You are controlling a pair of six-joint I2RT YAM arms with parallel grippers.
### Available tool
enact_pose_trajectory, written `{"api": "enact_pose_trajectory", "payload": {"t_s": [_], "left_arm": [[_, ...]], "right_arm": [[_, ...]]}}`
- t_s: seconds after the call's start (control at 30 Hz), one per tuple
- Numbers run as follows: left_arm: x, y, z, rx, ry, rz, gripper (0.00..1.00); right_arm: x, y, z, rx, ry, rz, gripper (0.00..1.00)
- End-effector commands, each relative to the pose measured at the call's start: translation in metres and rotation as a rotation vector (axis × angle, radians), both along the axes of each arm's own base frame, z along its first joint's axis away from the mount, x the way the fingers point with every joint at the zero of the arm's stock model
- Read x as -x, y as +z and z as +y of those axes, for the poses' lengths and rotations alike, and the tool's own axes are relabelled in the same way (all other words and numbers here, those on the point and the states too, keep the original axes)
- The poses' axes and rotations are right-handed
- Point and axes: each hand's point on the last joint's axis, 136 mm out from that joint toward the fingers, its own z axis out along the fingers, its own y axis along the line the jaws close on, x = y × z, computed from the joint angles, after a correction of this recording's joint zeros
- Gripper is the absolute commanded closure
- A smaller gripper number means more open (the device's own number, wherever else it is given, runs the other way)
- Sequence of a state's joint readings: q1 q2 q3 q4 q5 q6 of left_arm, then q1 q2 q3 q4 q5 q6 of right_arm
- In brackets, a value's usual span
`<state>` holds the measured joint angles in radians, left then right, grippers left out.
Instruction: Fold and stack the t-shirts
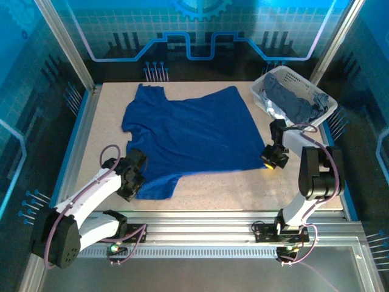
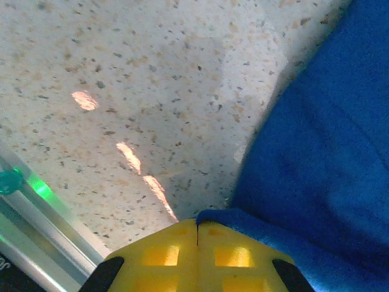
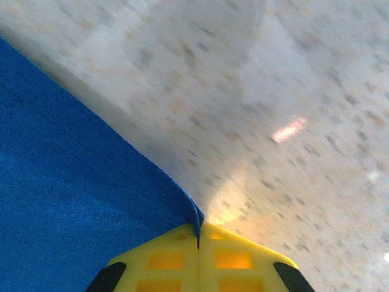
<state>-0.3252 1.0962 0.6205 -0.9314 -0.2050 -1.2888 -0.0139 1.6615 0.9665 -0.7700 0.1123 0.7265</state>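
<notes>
A royal blue t-shirt (image 1: 188, 134) lies spread flat across the middle of the speckled table, its plain side up and no print showing. My left gripper (image 1: 131, 176) sits at the shirt's near left corner, by a sleeve, shut on the cloth edge (image 2: 213, 216). My right gripper (image 1: 273, 159) is at the near right corner, shut on the hem tip (image 3: 196, 214). Duller grey-blue t-shirts (image 1: 292, 100) lie crumpled in the white basket (image 1: 264, 85) at the back right.
The basket stands just beyond my right arm, near the table's right edge. A metal rail (image 1: 200, 222) runs along the near edge, under the arm bases. Bare tabletop (image 1: 231, 188) lies between the shirt's near hem and the rail.
</notes>
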Motion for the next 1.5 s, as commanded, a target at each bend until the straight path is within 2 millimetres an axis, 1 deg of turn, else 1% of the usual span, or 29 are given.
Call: {"api": "enact_pose_trajectory", "payload": {"t_s": [0.0,0.07,0.13,0.23,0.3,0.37,0.47,0.57,0.67,0.7,0.8,0.87,0.97,1.1,1.23,1.3,1.4,1.47], "left_arm": [[0.003,0.002,-0.005,0.017,0.012,0.012,1.00],[0.013,0.009,0.002,-0.010,0.030,0.017,1.00],[0.031,0.014,0.009,-0.026,0.081,0.025,1.00],[0.062,0.020,0.015,-0.015,0.166,0.021,1.00],[0.076,0.022,0.016,-0.003,0.207,0.016,1.00],[0.079,0.024,0.011,0.022,0.212,-0.001,1.00],[0.074,0.029,0.001,0.033,0.190,-0.004,1.00],[0.068,0.040,-0.001,-0.023,0.163,-0.008,1.00],[0.064,0.044,-0.004,-0.050,0.178,-0.010,1.00],[0.063,0.045,-0.005,-0.058,0.185,-0.016,1.00],[0.062,0.058,-0.006,-0.120,0.191,-0.046,1.00],[0.055,0.069,-0.011,-0.137,0.173,-0.096,1.00],[0.038,0.079,-0.020,-0.127,0.142,-0.168,1.00],[0.002,0.097,-0.025,-0.139,0.090,-0.335,1.00],[-0.040,0.099,-0.037,-0.053,0.046,-0.436,1.00],[-0.057,0.105,-0.035,-0.036,0.048,-0.476,1.00],[-0.078,0.111,-0.027,-0.019,0.062,-0.496,1.00],[-0.095,0.113,-0.026,0.016,0.052,-0.520,1.00]], "right_arm": [[0.023,0.012,0.004,0.015,-0.011,0.038,1.00],[0.026,0.018,0.019,0.009,0.043,0.022,1.00],[0.029,0.023,0.031,0.016,0.089,0.017,1.00],[0.038,0.031,0.040,0.024,0.119,0.022,1.00],[0.045,0.035,0.042,0.019,0.128,0.030,1.00],[0.052,0.036,0.041,0.026,0.141,0.039,1.00],[0.059,0.033,0.034,0.040,0.152,0.047,1.00],[0.062,0.026,0.029,0.031,0.152,0.083,1.00],[0.063,0.021,0.029,0.026,0.173,0.107,1.00],[0.064,0.020,0.029,0.026,0.176,0.114,1.00],[0.065,0.023,0.025,0.039,0.176,0.113,1.00],[0.066,0.026,0.022,0.044,0.171,0.107,1.00],[0.066,0.029,0.023,0.031,0.164,0.097,1.00],[0.062,0.029,0.026,0.005,0.156,0.087,1.00],[0.043,0.036,0.028,-0.030,0.131,0.058,1.00],[0.032,0.042,0.027,-0.042,0.120,0.044,1.00],[0.014,0.052,0.029,-0.054,0.115,0.012,1.00],[0.002,0.057,0.032,-0.066,0.113,-0.004,1.00]]}}
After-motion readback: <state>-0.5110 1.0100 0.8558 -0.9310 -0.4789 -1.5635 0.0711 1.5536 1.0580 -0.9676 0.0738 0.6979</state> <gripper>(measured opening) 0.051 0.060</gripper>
